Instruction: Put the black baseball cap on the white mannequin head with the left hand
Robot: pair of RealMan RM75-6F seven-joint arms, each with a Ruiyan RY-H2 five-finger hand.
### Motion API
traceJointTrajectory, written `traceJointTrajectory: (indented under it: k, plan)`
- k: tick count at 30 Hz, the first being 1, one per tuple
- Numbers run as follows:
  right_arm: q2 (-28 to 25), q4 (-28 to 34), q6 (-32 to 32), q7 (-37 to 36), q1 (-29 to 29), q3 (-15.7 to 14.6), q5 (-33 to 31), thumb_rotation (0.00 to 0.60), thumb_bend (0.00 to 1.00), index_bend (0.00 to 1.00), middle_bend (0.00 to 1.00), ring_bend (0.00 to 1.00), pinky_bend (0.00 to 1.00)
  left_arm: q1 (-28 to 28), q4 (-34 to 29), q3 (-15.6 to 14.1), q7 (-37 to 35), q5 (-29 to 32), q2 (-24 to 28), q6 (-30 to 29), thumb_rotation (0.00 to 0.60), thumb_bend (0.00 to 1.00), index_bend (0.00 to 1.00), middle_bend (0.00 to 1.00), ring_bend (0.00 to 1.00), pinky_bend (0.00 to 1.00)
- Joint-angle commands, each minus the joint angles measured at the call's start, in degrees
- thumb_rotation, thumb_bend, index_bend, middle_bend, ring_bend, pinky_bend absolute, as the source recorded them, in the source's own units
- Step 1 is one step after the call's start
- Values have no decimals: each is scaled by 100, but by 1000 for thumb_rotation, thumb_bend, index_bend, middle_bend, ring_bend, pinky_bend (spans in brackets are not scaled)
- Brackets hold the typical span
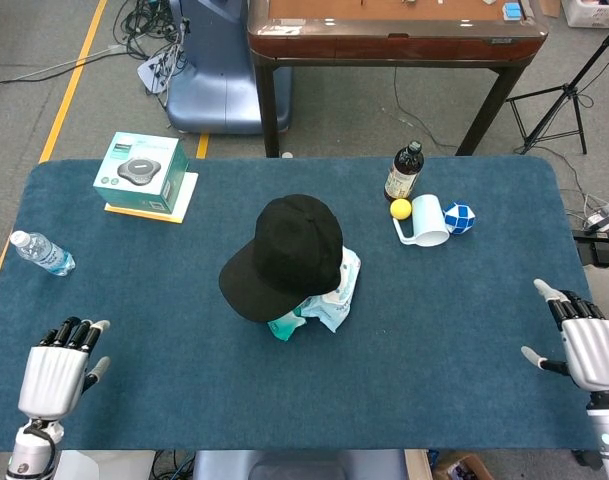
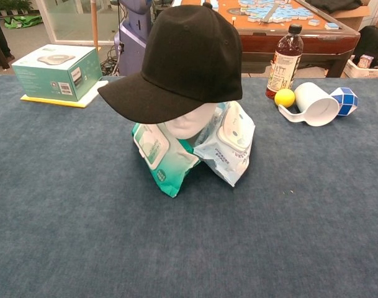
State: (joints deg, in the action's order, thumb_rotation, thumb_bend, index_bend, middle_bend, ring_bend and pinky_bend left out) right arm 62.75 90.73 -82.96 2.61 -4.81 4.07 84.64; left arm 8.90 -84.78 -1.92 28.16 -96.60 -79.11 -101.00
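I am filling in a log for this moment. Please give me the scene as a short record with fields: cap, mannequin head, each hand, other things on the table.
cap: black baseball cap sits on the white mannequin head, brim toward the robot's left
head support: wet-wipe packs lean against the head
left hand: open, holds nothing, at near left table edge
right hand: open, holds nothing, at near right edge
others: teal box, clear water bottle, dark bottle, yellow ball, white mug, blue-white puzzle ball

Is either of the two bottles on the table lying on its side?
Neither is: the clear plastic water bottle at the table's left edge stands upright; the dark bottle beside the yellow ball stands upright.
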Motion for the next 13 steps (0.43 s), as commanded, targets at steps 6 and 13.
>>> traceJointTrajectory:
  k: [6, 13]
  plan:
    - [62, 20, 78, 168, -44, 3, -67, 600, 0, 90, 246, 185, 258, -184, 111, 19, -992, 577, 396, 530, 600, 41, 397, 487, 344, 587]
    - [31, 7, 94, 95, -35, 17, -134, 600, 0, 90, 246, 185, 258, -161, 62, 152, -1239, 845, 517, 869, 600, 41, 399, 486, 344, 588]
